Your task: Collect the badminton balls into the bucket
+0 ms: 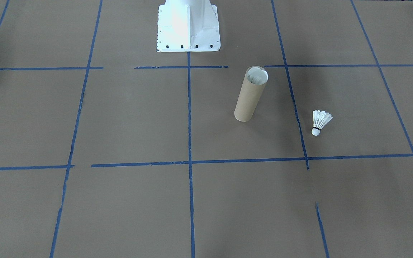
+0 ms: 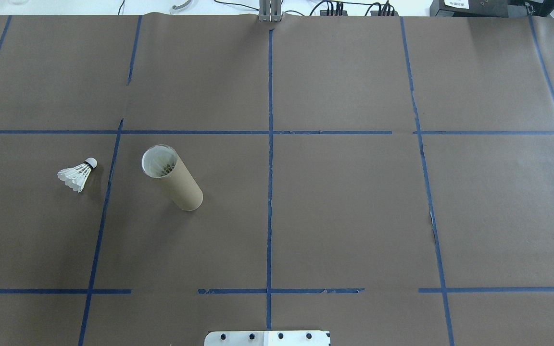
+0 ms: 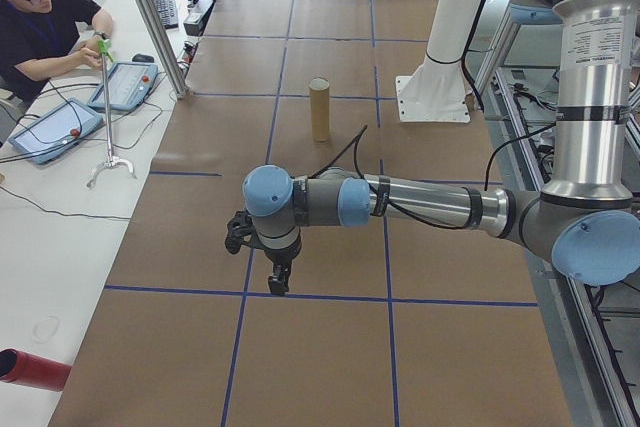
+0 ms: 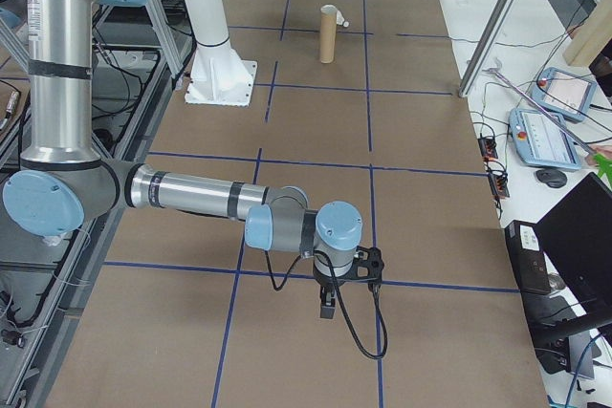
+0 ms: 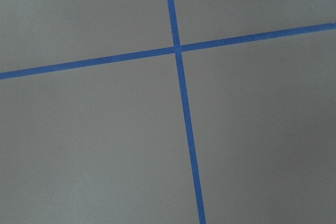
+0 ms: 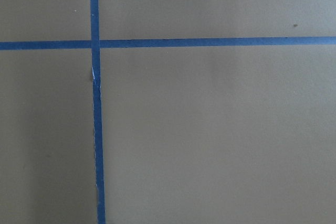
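Standing up so balls can drop in, the bucket [image 2: 172, 178] has one badminton ball [image 2: 78, 175] lying at its 9 o'clock; I cannot tell if either gripper is closed.

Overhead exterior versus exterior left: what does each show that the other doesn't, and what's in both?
Only the overhead shows the loose shuttlecock lying left of the tube, and feathers inside the tube's open top. Only exterior left shows the left arm, its gripper hanging over a tape line, and a person at the side bench. Both show the upright cardboard tube and the taped table.
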Robot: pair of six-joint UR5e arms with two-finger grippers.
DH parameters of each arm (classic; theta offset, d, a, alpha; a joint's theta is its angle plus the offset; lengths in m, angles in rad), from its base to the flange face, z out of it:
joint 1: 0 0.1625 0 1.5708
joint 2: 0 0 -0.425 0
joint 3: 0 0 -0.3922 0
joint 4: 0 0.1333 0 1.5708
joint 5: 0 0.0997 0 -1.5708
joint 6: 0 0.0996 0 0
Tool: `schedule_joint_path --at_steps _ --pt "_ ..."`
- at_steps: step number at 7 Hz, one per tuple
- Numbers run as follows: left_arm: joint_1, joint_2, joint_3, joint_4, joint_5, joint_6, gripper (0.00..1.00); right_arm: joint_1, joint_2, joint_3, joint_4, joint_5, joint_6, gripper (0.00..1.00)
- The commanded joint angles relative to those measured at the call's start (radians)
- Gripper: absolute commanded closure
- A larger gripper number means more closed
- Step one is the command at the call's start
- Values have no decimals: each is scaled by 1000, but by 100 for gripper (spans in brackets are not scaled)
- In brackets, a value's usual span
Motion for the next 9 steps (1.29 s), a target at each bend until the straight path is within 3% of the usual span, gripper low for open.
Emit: schedule_joint_path --at_steps 1,3,7,9 --pt "0 1 -12 0 -2 0 0 0 0 0 0 2 0 0" --pt "1 -17 -24 0 6 -2 0 0 0 0 0 0 0 0" --pt "9 -238 37 -8 6 -20 0 0 0 0 0 2 0 0" --pt "11 -226 47 -162 -14 -216 0 0 0 0 0 0 0 0"
